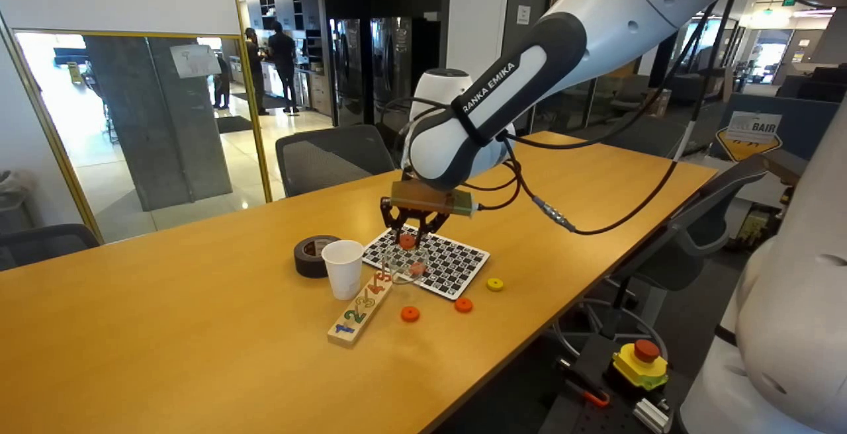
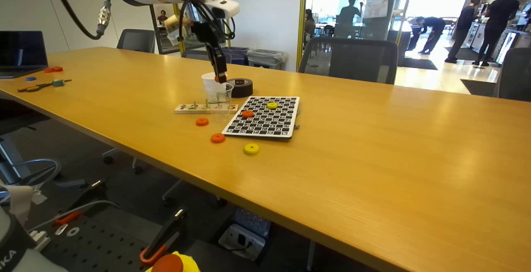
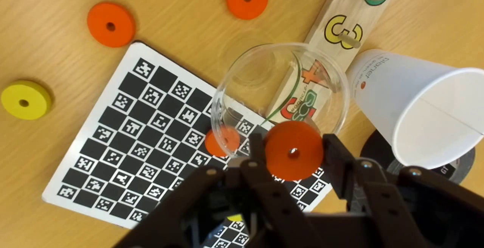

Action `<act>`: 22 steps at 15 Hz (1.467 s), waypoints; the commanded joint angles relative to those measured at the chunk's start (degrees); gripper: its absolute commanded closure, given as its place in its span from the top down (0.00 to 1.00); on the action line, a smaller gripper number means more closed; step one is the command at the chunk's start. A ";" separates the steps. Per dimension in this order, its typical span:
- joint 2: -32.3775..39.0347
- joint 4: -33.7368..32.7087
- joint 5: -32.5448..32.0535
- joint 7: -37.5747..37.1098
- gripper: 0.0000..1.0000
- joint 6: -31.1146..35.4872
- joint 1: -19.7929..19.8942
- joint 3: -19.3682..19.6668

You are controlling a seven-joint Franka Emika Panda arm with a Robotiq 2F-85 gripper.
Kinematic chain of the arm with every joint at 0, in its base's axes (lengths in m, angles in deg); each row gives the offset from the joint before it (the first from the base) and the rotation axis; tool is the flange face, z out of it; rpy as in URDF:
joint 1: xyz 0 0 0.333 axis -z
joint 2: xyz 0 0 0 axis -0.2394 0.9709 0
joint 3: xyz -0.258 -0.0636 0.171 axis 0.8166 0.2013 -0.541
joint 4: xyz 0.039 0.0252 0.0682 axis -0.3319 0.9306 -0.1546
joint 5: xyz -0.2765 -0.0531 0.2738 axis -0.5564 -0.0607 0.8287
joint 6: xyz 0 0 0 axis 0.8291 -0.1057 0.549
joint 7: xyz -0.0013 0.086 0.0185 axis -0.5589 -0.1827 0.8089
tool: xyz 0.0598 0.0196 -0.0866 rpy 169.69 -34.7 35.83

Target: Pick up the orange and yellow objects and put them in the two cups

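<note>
Placing an orange disc (image 3: pixel 293 140) into a cup looks to be the step in hand, most likely the clear cup (image 3: pixel 261 89), whose lower rim the disc partly covers near the middle of the wrist view; the white cup (image 3: pixel 402 85) stands at the right of that frame. The next move probably calls for bringing the disc squarely over the clear cup's opening, then letting it drop. The gripper (image 3: pixel 293 146) is clamped on the disc, its jaws parted only by the disc's width. Two loose orange discs (image 3: pixel 110 16) lie at the upper left and top centre, a yellow disc (image 3: pixel 26 93) at the left edge, and another orange disc (image 3: pixel 217 142) on the checkered board (image 3: pixel 149 142).
</note>
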 commanded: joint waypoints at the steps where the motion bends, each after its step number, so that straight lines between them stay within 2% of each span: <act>1: 3.03 -3.58 4.95 5.97 0.17 -0.72 -0.38 0.39; 7: 4.73 -5.94 8.99 9.83 0.17 -4.73 -0.42 0.63; 13: 4.32 -7.68 8.79 9.18 0.17 -11.07 -0.57 0.74; 14: 4.24 -7.85 9.02 9.23 0.67 -11.76 -0.57 0.71; 16: 3.44 -7.49 8.61 8.68 0.73 -12.42 -0.72 0.63; 19: 1.06 -5.98 7.22 6.87 0.97 -12.83 -1.37 0.30; 22: -3.19 -3.06 5.06 3.96 1.00 -13.73 -2.56 -0.70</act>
